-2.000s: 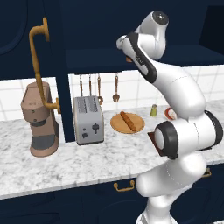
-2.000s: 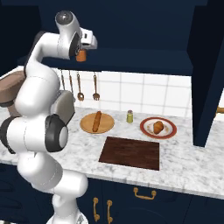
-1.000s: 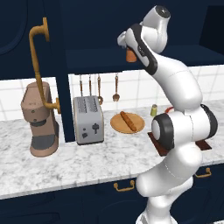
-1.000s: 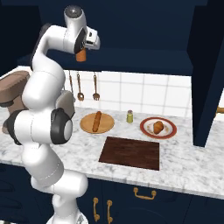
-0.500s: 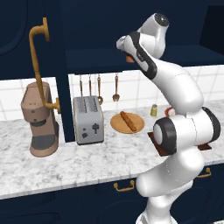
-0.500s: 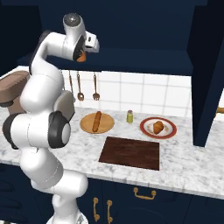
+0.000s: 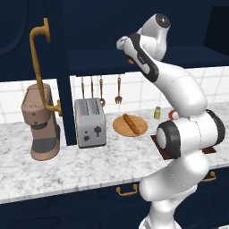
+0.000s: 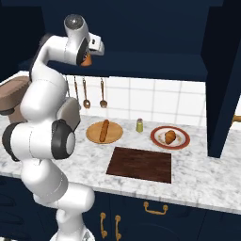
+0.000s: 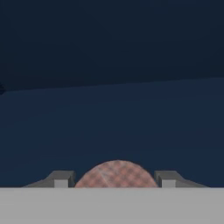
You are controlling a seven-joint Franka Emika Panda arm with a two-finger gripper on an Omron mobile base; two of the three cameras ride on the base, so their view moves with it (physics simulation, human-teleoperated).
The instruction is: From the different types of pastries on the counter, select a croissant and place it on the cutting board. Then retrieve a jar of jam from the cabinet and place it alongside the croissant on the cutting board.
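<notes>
Orange-brown jar of jam (image 9: 117, 175) between fingers (image 9: 61, 178)

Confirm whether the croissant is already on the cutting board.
No. In the right base view the croissant sits on the red-rimmed plate, and the cutting board in front of it is bare.

Navy cabinet (image 8: 141, 28), dark-brown cutting board (image 8: 141, 164) — golden-orange croissant (image 8: 170, 137)
</notes>
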